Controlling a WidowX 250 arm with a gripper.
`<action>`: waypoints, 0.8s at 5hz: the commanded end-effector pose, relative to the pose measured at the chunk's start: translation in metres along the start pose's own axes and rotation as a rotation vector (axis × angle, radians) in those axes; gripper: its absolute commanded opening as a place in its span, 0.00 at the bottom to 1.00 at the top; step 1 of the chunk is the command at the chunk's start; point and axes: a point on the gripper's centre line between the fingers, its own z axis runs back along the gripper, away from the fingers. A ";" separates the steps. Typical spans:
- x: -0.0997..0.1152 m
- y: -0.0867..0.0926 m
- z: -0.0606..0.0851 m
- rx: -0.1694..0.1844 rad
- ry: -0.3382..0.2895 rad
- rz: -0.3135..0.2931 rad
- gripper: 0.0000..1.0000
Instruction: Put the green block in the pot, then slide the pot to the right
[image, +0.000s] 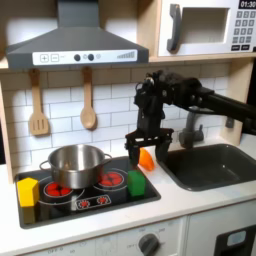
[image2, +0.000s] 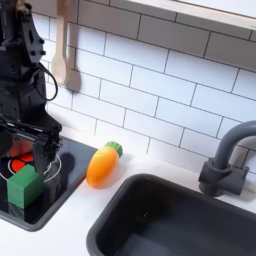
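One black hand (image: 139, 150) hangs over the right edge of the toy stove (image: 75, 205) in the first exterior view, its two fingers (image2: 51, 160) spread apart and clamped on nothing, as the second exterior view shows too. Just below and in front of it sits the one green block (image: 136, 182) on the stove's right front corner, untouched; in the second exterior view the green block (image2: 24, 187) lies just under the fingertips. One orange carrot (image2: 102, 163) with a green tip lies on the white desk (image: 160, 205) beside the stove, behind the hand in the first exterior view. One silver pot (image: 75, 165) stands on the back left burner, well apart from the block; I cannot tell what is inside it. One yellow block (image: 27, 192) rests at the stove's left edge. Two wooden utensils (image: 88, 112) hang on the tiled wall, and one dark sink (image: 215, 165) lies at the first exterior view's right.
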 end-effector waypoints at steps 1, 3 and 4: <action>0.009 -0.001 -0.016 0.007 0.015 -0.018 1.00; 0.007 0.004 -0.026 0.023 0.038 -0.031 1.00; 0.008 0.006 -0.028 0.023 0.035 -0.035 1.00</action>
